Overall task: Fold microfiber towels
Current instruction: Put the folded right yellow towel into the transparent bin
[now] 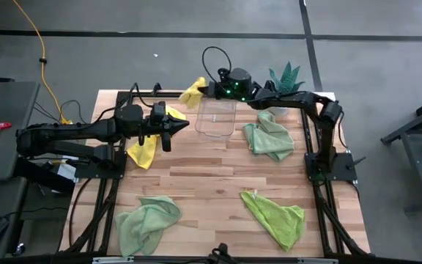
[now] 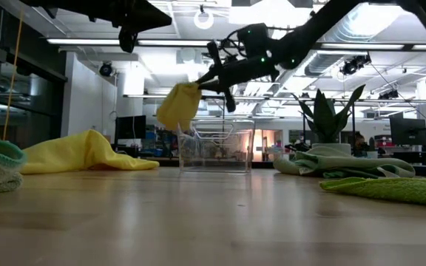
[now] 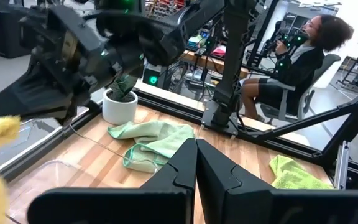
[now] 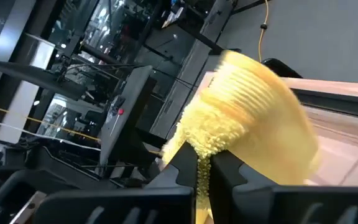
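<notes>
Now the right hand (image 2: 211, 80) is up in the air at the far side of the tabletop (image 1: 211, 180), just left of the clear bin (image 1: 217, 117), clamped on a bunched yellow towel (image 2: 179, 105) that dangles off the wood. The left hand (image 1: 183, 125) hovers with its fingers pressed together, holding nothing, above a second yellow towel (image 1: 143, 152) lying rumpled. A mint towel (image 1: 268, 137) sits crumpled right of the bin, by the potted plant (image 1: 287, 75). Nearer, another mint towel (image 1: 146, 221) lies left and a lime towel (image 1: 277, 217) right. A seated person (image 3: 294, 65) shows beyond.
</notes>
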Controlling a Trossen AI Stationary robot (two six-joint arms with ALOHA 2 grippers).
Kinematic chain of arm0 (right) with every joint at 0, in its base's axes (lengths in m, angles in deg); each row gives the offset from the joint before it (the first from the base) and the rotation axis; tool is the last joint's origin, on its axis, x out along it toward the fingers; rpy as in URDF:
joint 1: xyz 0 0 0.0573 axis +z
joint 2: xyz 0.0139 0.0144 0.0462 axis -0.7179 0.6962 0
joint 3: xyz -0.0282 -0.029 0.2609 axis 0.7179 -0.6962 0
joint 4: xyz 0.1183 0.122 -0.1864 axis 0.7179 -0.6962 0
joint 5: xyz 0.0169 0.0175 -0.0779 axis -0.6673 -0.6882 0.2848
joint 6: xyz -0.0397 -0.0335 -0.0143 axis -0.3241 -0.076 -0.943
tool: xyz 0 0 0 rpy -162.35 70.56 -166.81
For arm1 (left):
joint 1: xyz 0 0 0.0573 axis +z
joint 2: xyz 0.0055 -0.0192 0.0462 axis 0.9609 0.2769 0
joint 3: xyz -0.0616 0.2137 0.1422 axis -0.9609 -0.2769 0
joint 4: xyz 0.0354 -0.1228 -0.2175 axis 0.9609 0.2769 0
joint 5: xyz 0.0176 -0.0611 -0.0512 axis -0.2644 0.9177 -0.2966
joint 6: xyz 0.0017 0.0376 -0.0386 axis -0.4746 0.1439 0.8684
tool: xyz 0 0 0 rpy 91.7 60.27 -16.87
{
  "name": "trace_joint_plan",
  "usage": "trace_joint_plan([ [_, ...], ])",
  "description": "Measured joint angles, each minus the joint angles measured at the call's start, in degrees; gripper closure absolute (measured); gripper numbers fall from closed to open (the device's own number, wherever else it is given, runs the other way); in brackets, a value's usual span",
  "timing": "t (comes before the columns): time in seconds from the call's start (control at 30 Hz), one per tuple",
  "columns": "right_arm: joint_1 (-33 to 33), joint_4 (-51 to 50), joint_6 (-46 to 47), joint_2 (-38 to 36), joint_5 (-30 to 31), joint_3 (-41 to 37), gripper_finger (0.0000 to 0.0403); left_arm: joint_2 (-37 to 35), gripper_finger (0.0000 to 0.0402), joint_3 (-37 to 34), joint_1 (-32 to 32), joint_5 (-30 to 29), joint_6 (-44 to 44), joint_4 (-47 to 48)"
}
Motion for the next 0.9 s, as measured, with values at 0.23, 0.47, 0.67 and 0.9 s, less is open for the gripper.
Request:
trace_joint_plan([
  [0.23, -0.37, -3.55, -0.48, 1.94, -0.52, 0.00, 0.0403, 0.00, 0.0401, 0.00, 0.00, 0.00, 0.01, -0.02],
  [0.47, -0.86, -12.50, -4.66, 1.63, -1.50, -0.07, 0.0403, 0.00, 0.0401, 0.00, 0.00, 0.00, 0.07, 0.01],
  [0.67, -1.73, -9.42, -1.94, 1.32, -4.87, 4.73, 0.0403, 0.00, 0.0402, 0.00, 0.00, 0.00, 0.03, -0.02],
  [0.9, -1.46, -10.86, -2.55, 4.78, -6.83, 14.87, 0.0403, 0.00, 0.0401, 0.00, 0.00, 0.00, 0.05, 0.00],
])
